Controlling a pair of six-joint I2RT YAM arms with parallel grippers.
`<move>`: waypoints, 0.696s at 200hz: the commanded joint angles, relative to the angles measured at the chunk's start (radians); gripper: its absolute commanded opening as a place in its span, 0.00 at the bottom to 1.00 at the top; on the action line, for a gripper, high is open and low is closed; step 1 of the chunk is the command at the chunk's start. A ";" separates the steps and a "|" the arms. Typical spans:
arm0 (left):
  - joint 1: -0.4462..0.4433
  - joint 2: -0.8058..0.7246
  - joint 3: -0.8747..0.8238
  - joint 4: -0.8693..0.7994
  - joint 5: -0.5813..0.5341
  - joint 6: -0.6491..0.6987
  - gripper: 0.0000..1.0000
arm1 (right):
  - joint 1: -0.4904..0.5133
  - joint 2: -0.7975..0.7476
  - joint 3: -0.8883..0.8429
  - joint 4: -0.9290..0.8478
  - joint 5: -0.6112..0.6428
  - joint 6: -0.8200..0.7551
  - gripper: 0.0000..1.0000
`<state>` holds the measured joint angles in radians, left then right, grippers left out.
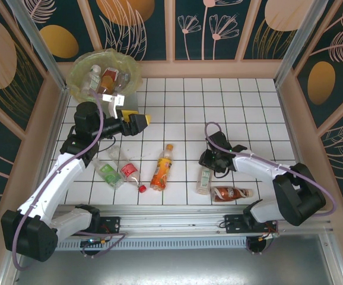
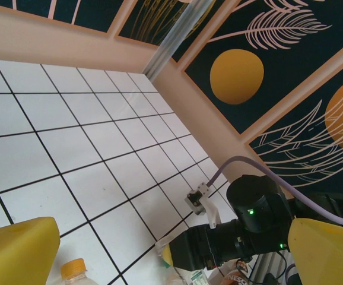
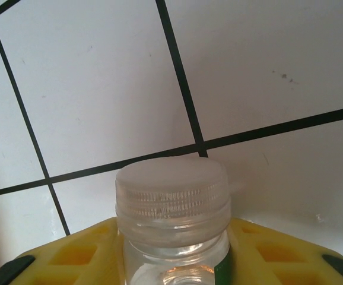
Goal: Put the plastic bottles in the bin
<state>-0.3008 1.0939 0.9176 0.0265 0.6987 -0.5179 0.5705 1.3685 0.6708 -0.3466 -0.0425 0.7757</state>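
Note:
My right gripper (image 1: 207,170) is closing on the neck of a clear bottle (image 1: 203,181) with a white cap and a green label, lying on the tiled floor. In the right wrist view the cap (image 3: 171,193) stands between the yellow fingers (image 3: 70,258). My left gripper (image 1: 143,120) hangs open and empty just right of the bin (image 1: 75,76), which holds several bottles. An orange bottle (image 1: 161,168), a green-label bottle (image 1: 108,174), a red-label bottle (image 1: 130,171) and a brown-red bottle (image 1: 231,193) lie on the floor.
Pink-framed dark teal walls with a post at each back corner enclose the white tiled floor (image 1: 219,107). The left wrist view looks across at the right arm's black wrist (image 2: 254,214) and an orange cap (image 2: 76,270). A metal rail (image 1: 177,214) runs along the near edge.

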 commanded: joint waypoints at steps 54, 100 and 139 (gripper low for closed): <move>-0.036 0.018 -0.060 0.088 0.066 -0.048 0.98 | -0.005 -0.060 0.089 0.136 0.027 -0.171 0.40; -0.081 0.034 -0.178 0.345 0.115 -0.150 0.99 | -0.012 -0.130 0.183 0.265 -0.063 -0.281 0.40; -0.141 0.071 -0.216 0.458 0.122 -0.123 0.99 | -0.018 -0.131 0.301 0.334 -0.203 -0.317 0.40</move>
<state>-0.4068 1.1351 0.6991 0.3386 0.7864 -0.6418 0.5571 1.2545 0.8894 -0.1070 -0.1295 0.5125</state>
